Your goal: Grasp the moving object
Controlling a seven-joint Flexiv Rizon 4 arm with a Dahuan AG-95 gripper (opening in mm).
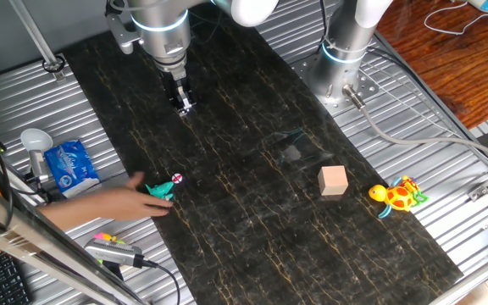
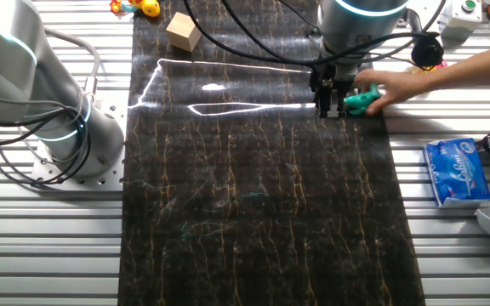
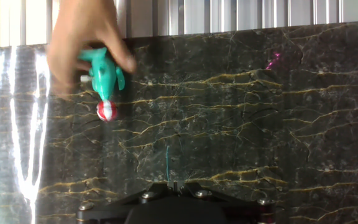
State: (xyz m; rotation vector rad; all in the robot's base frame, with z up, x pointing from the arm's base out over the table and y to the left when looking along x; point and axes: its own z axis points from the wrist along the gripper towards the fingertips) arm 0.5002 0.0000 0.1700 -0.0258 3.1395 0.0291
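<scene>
The moving object, a tiny teal-green toy figure (image 1: 163,188) with a pink-and-white end, lies on the black marbled mat (image 1: 244,212) at its left edge. A person's hand (image 1: 100,203) holds it. The figure also shows in the other fixed view (image 2: 362,101) and in the hand view (image 3: 104,78), at the upper left, under the hand's fingers (image 3: 82,37). My gripper (image 1: 183,103) hangs above the mat, well beyond the figure, with its fingertips together and nothing between them. In the other fixed view my gripper (image 2: 328,106) appears just left of the figure.
A tan wooden cube (image 1: 334,180) sits on the mat's right part. A yellow-orange turtle toy (image 1: 399,196) lies at the mat's right edge. A blue tissue pack (image 1: 70,165) lies left of the mat. A second arm's base (image 1: 346,51) stands at the far right.
</scene>
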